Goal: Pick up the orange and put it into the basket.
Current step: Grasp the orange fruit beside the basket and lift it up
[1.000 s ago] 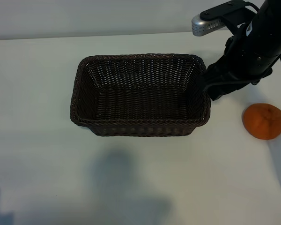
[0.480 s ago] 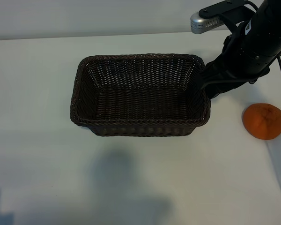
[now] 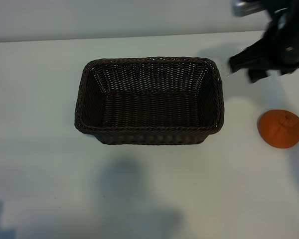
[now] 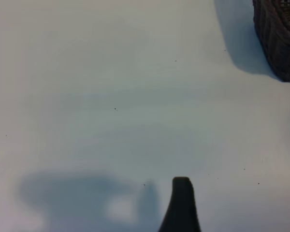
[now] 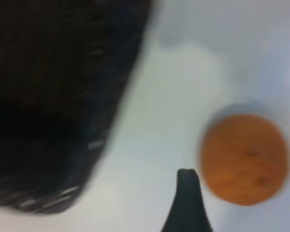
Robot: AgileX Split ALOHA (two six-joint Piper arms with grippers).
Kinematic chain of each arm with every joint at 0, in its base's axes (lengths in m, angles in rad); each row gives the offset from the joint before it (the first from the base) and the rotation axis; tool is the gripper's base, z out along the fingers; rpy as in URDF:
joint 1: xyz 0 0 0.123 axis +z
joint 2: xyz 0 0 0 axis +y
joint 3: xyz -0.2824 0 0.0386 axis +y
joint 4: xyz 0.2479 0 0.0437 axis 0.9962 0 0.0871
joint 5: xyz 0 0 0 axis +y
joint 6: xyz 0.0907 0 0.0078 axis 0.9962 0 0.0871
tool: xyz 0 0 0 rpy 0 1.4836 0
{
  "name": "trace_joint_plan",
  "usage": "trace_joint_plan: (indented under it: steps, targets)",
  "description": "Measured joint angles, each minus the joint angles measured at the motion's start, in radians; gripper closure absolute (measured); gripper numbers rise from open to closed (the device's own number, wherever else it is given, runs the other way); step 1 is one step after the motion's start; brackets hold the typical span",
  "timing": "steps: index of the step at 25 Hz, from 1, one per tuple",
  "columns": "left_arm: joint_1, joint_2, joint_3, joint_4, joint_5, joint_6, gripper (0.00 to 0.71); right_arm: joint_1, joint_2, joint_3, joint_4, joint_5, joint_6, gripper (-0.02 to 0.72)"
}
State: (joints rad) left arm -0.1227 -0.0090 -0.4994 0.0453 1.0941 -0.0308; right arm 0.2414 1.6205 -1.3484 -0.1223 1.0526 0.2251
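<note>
The orange (image 3: 280, 128) lies at five o'clock from the right pincer (image 3: 249, 67), whose jaws are held apart, empty.

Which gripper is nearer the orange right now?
Right. The right gripper hangs above the table just behind the orange; the left gripper is off beyond the basket.

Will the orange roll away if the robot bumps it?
Probably yes. The orange is round and sits free on the flat table, so a sideways nudge could send it rolling. Its dimpled, slightly lumpy skin may slow it and likely gives fingers some grip.
</note>
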Motion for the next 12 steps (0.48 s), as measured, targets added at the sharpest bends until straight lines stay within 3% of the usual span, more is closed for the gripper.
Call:
trace_joint_plan:
  steps: [3,6,12]
  targets:
    - [0.000,0.000,0.000,0.000,0.000,0.000,0.117,-0.093,0.000,0.000,-0.007,0.034,-0.010,0.177]
    - [0.000,0.000,0.000,0.001,0.000,0.000,0.117,-0.178,0.000,0.010,0.007,0.061,-0.064,0.177]
    - [0.000,0.000,0.000,0.001,0.000,0.000,0.117,-0.255,0.000,0.134,0.069,0.030,-0.137,0.192]
